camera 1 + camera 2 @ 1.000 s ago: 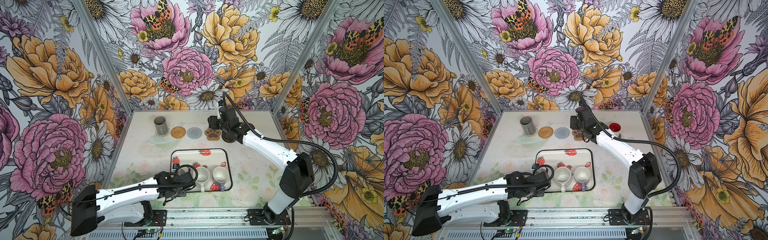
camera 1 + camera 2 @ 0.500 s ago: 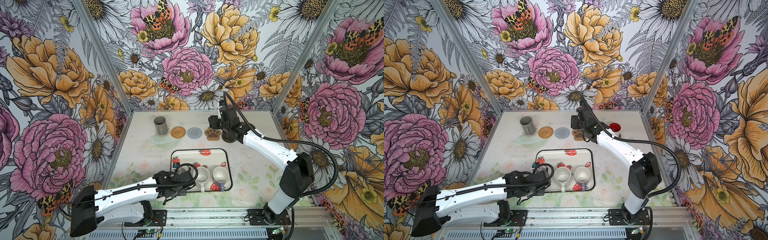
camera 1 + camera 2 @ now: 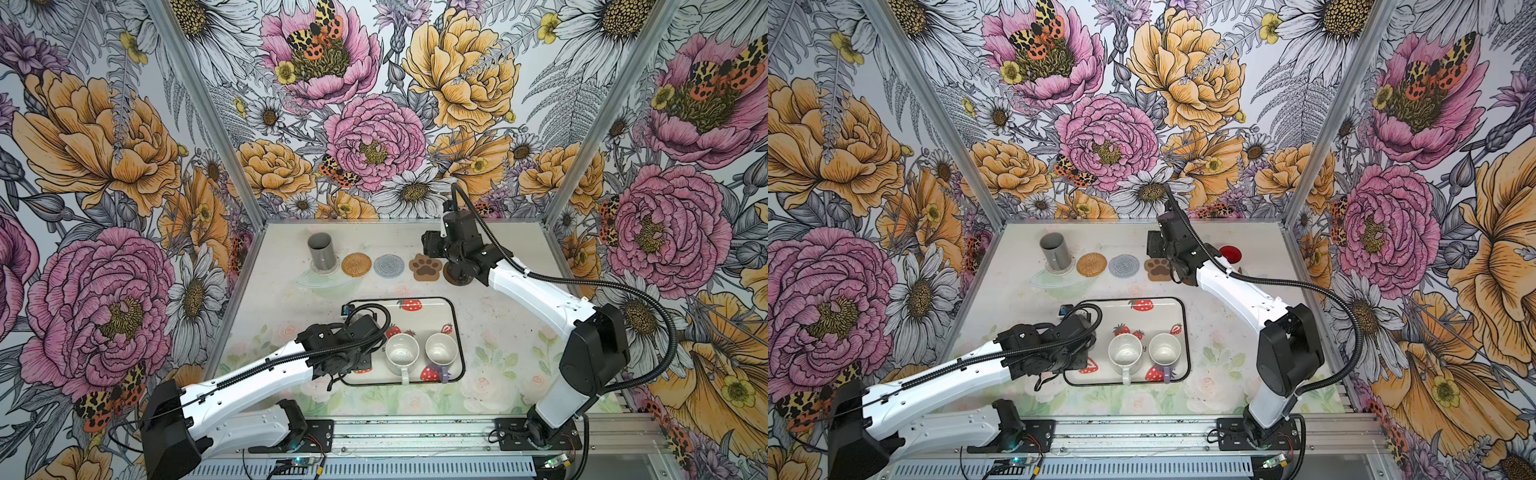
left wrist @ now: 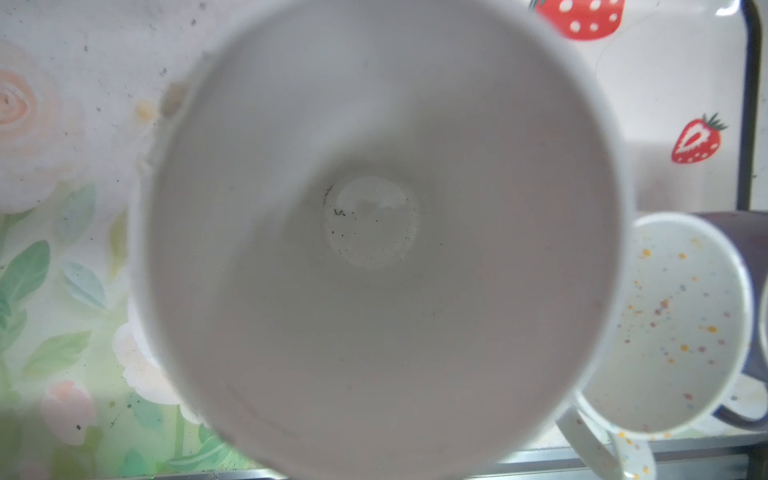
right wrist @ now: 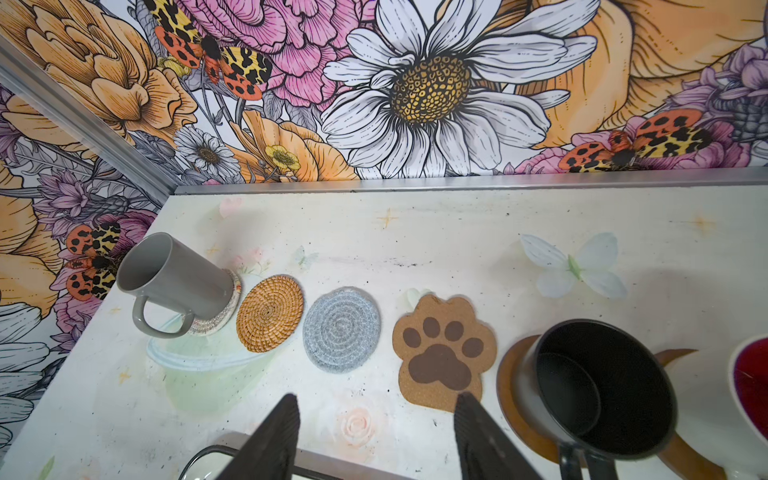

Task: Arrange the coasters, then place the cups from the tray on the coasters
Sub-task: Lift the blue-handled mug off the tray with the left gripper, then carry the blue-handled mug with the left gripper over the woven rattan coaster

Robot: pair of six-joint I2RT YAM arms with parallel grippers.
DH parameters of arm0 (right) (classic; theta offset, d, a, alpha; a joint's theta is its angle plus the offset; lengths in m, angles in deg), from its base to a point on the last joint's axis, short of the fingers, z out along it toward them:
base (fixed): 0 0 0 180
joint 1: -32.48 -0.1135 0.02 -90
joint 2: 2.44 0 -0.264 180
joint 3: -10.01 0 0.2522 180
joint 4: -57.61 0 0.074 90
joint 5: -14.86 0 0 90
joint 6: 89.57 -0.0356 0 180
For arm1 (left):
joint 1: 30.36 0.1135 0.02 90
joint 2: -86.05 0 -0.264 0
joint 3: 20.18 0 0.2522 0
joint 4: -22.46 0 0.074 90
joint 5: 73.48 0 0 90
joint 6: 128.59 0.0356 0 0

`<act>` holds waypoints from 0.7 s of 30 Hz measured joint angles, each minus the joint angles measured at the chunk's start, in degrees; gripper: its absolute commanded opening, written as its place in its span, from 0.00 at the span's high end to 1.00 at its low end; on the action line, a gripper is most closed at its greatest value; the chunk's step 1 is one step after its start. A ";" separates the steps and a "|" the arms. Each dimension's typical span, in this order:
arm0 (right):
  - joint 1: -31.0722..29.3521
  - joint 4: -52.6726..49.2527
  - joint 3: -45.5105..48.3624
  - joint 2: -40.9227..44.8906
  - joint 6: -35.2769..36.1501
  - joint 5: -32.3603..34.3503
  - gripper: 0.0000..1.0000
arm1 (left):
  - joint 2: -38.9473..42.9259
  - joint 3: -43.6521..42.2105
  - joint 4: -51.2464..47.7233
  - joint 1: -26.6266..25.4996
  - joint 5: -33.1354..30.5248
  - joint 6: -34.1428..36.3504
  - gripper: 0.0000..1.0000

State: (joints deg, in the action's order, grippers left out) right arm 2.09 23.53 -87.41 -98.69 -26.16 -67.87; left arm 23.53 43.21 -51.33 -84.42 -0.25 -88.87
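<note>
Along the back runs a row of coasters. A grey cup [image 3: 321,250] stands on the whitish woven one, then come the rattan [image 3: 356,264], grey woven [image 3: 388,265] and paw [image 3: 425,267] coasters. A black cup [image 5: 602,382] sits on a brown disc [image 5: 511,374], with a red-inside cup [image 3: 1230,252] beyond it. My right gripper [image 5: 376,415] hangs open and empty above the table in front of the paw coaster. The tray [image 3: 415,320] holds a white cup [image 3: 402,353] and a lilac cup [image 3: 441,349]. My left gripper [image 3: 353,332] is over the tray's left end. A pale cup [image 4: 374,249] fills its wrist view, hiding the jaws.
Floral walls enclose the table on three sides, with metal posts in the back corners. The right arm [image 3: 532,291] slants over the table's right half. The left arm [image 3: 266,374] crosses the front left. A metal rail [image 3: 415,432] runs along the front edge.
</note>
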 measured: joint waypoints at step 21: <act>2.36 0.04 2.21 0.02 -0.61 -3.10 0.38 | -19.17 24.83 4.17 22.43 -1.20 23.43 1.00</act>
State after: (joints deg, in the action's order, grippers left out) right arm 4.45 23.58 -85.20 -98.67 -26.77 -70.98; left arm 4.36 68.04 -47.15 -62.00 -1.45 -65.44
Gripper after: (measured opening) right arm 0.616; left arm 0.172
